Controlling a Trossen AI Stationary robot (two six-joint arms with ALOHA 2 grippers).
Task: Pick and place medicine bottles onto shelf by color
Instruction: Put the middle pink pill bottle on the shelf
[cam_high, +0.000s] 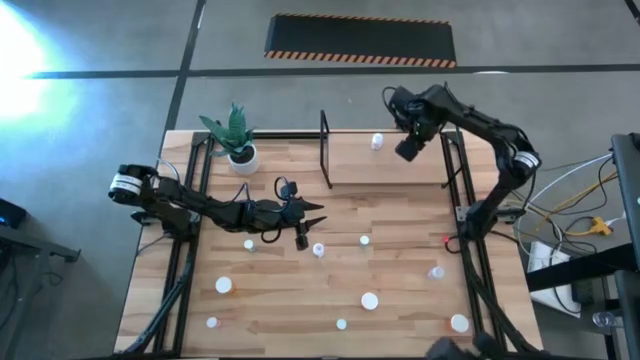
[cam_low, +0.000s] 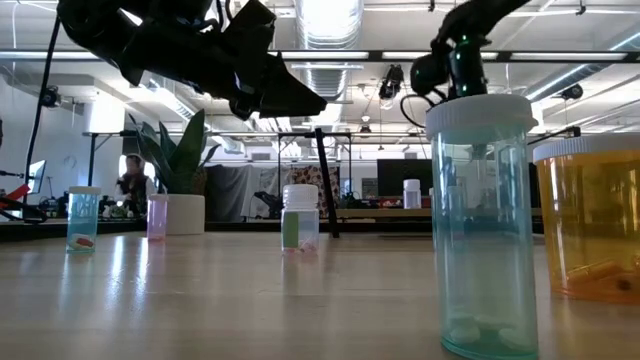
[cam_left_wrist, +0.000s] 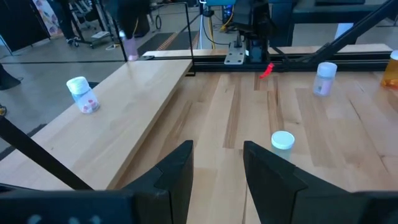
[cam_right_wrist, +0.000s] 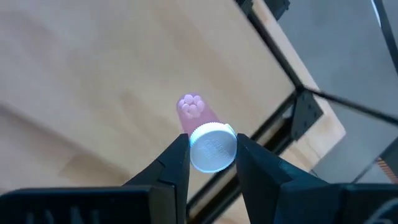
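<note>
Right gripper (cam_right_wrist: 212, 163) gripping a pink medicine bottle (cam_right_wrist: 205, 134) on the shelf (cam_high: 400, 165).
Its 2 fingers are closed on the cap; left gripper (cam_high: 305, 220) fingers are apart, empty.

Open board ahead of the left gripper (cam_high: 318, 212), jaws parted over mid-table, one white-capped bottle (cam_high: 319, 250) just below it. The shelf (cam_high: 390, 160) lies mostly bare, but its black post (cam_high: 325, 150) bars the near corner. Right gripper (cam_right_wrist: 211, 163) grips a pink bottle (cam_right_wrist: 205, 134) beside the shelf's far rail. Scattered bottles (cam_high: 369, 300) dot the front half.
</note>
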